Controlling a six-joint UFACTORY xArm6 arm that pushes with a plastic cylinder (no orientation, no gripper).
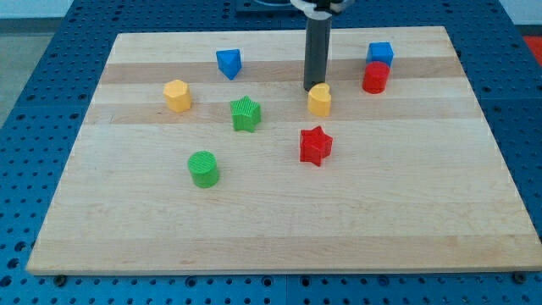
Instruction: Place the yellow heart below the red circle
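My tip [310,89] sits touching the yellow heart [319,100] on its upper-left side. No claw here, just a bare rod. Red circle [375,78] is up-right of the heart, so the push probably needs to go rightward.

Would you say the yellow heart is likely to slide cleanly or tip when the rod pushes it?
The yellow heart looks squat and flat-based, so it probably slides rather than tips. Its lobed outline may make it rotate under my tip, which sits at its upper-left edge. The wooden board looks smooth.
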